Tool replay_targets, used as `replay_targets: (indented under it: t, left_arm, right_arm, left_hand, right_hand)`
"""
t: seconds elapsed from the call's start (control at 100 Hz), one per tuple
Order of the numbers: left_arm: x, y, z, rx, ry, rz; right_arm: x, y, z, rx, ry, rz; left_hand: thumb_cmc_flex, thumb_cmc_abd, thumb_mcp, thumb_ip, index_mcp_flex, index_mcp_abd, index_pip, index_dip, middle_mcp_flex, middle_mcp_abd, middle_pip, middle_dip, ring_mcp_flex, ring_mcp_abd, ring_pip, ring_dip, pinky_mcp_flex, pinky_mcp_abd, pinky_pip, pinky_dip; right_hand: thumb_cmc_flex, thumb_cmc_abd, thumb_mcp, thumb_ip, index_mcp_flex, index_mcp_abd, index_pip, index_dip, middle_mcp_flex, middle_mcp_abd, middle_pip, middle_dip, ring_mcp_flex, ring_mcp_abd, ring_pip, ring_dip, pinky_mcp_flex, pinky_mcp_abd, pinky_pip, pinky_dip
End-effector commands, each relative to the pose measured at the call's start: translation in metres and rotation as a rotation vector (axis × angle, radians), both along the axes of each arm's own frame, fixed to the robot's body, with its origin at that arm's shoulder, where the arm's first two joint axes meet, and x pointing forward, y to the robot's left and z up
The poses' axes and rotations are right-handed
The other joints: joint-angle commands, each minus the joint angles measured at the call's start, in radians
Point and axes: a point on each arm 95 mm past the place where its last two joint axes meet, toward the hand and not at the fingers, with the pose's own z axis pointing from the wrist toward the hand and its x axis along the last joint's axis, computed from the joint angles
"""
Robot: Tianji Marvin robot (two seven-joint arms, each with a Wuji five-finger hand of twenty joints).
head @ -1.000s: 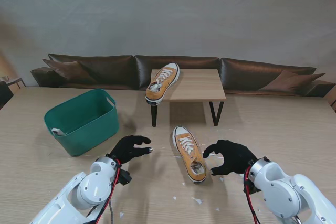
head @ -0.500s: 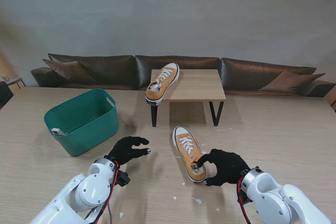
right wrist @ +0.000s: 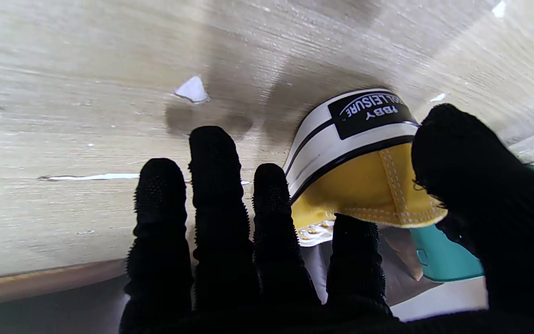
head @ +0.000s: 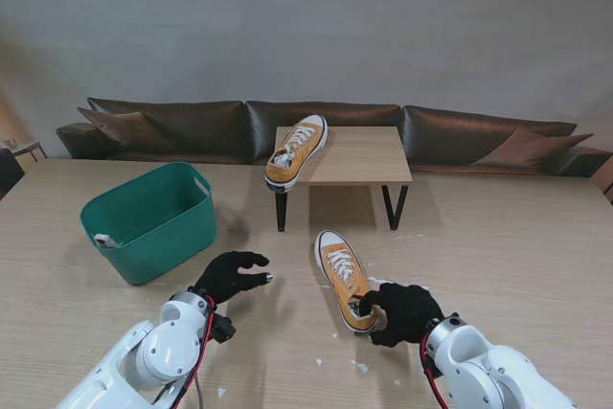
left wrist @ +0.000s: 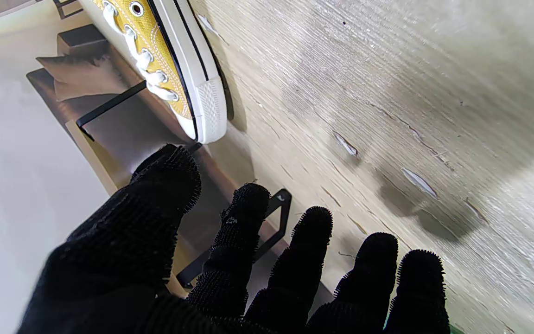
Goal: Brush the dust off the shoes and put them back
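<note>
A yellow canvas shoe (head: 338,268) with white laces lies on the wooden table, toe pointing away from me. My right hand (head: 402,311) is at its heel (right wrist: 359,153): the thumb lies on one side, one finger reaches into the collar, and the other fingers (right wrist: 211,195) stretch beside it. My left hand (head: 230,275) hovers open to the left of the shoe, fingers spread, touching nothing. The left wrist view shows the shoe's toe cap (left wrist: 202,106) beyond that hand (left wrist: 230,269). The second yellow shoe (head: 297,150) rests tilted over the left edge of a small wooden bench (head: 359,155).
A green plastic basket (head: 153,217) stands at the left with a small white item (head: 103,239) at its near rim. White scraps (head: 359,366) lie scattered on the table near me. A dark sofa (head: 460,131) runs behind the table.
My right hand has moved left onto the shoe's heel and its fingers are starting to close around it. The left hand has barely shifted.
</note>
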Motion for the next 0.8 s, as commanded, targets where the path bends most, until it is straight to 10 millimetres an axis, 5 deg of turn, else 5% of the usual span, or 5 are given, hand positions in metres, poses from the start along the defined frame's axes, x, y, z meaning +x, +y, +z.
replay_targets:
  t: [0.0,0.17,0.26,0.37,0.79]
  left_arm:
    - [-0.001,-0.002,0.0,-0.002,0.011,-0.011]
    - [-0.001,-0.001,0.0,0.001,0.011,-0.009]
    - [-0.001,-0.001,0.0,0.002,0.01,-0.007]
    - [-0.002,-0.001,0.0,0.004,0.008,-0.004]
    - [-0.003,0.0,-0.004,-0.001,0.012,0.01]
  right_arm:
    - [-0.003,0.003,-0.008,-0.013,0.027,-0.001]
    - [-0.003,0.009,-0.019,-0.027,-0.016,-0.012]
    - [-0.004,0.01,-0.025,-0.04,-0.033,-0.005]
    - [-0.003,0.013,-0.032,-0.052,-0.049,-0.002]
    - [0.0,0.024,-0.052,-0.1,-0.138,-0.002]
  left_hand:
    - [0.015,0.022,-0.006,0.04,0.012,-0.016,0.005,0.008,-0.013,-0.005,0.008,0.009,0.0,-0.003,-0.008,0.006,-0.006,-0.032,-0.029,0.015]
    - [0.014,0.023,-0.005,0.04,0.012,-0.014,0.005,0.009,-0.012,-0.002,0.008,0.012,0.0,-0.003,-0.007,0.006,-0.007,-0.03,-0.029,0.015]
    - [0.016,0.022,-0.004,0.04,0.014,-0.013,0.006,0.009,-0.01,0.0,0.009,0.014,0.002,-0.003,-0.005,0.007,-0.006,-0.031,-0.029,0.015]
    - [0.016,0.021,-0.004,0.04,0.019,-0.01,0.01,0.012,-0.007,0.003,0.011,0.016,0.004,-0.001,-0.002,0.01,-0.004,-0.029,-0.028,0.016]
    - [0.016,0.021,0.0,0.04,0.024,-0.006,0.015,0.019,-0.005,0.004,0.011,0.022,0.003,-0.003,0.0,0.013,-0.005,-0.03,-0.027,0.018]
  right_hand:
    - [0.005,-0.049,0.053,-0.022,0.031,0.024,0.051,0.022,0.035,-0.022,0.017,0.018,0.041,-0.012,0.021,0.009,-0.096,0.01,0.045,0.011]
    - [0.024,-0.093,0.101,-0.034,0.1,0.048,0.194,0.099,0.132,-0.036,0.049,0.026,0.119,-0.035,0.07,0.014,-0.046,0.015,0.096,0.0]
    - [0.059,-0.147,0.11,-0.149,0.124,0.042,0.305,0.096,0.186,-0.054,0.086,0.047,0.169,-0.061,0.123,0.024,-0.015,0.011,0.128,-0.01]
    - [0.087,-0.202,0.126,-0.207,0.158,0.046,0.437,0.112,0.256,-0.078,0.146,0.093,0.233,-0.098,0.202,0.04,0.027,0.006,0.168,-0.014]
    - [0.116,-0.253,0.184,-0.236,0.338,0.145,0.728,0.279,0.509,-0.163,0.338,0.27,0.446,-0.201,0.454,0.079,0.173,-0.012,0.297,-0.014]
